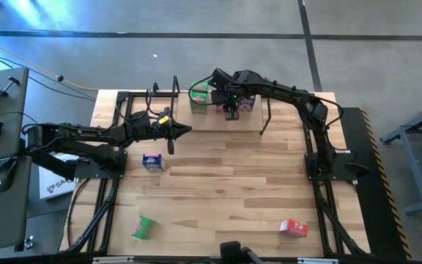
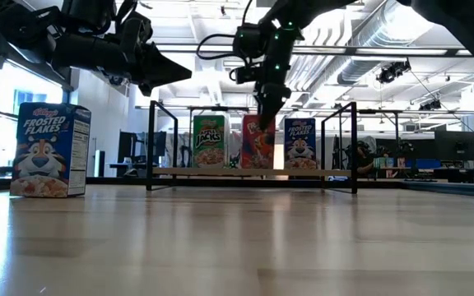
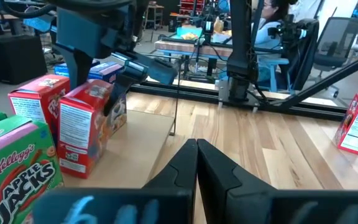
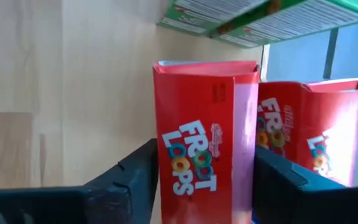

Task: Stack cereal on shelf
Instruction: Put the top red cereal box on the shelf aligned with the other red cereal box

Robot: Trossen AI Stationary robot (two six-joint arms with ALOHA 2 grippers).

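The shelf point(image 1: 255, 121) stands at the table's far side, and boxes stand upright on its board. In the low view they are a green Apple Jacks box point(image 2: 208, 141), a red Froot Loops box point(image 2: 257, 144) and a blue-and-white Frosted Flakes box point(image 2: 299, 141). My right gripper point(image 1: 229, 111) reaches down onto the red box point(image 4: 197, 137) and is opening around it. A second red box point(image 4: 309, 130) stands behind it. My left gripper point(image 1: 187, 130) hovers shut above the shelf's near edge, touching nothing. My right gripper has the upper part of the red Froot Loops box between its two opening fingers point(image 4: 129, 180), one on each side. The fingers come from above, pointing down. The box stands upright with its base on the shelf board point(image 2: 245, 172).
Loose boxes lie on the table: a blue-and-white one point(image 1: 152, 162) near the left arm's base, a green one point(image 1: 144, 227) near the near left corner, a red one point(image 1: 294, 228) near the near right corner. The shelf's thin black end frames point(image 2: 151, 144) stand upright.
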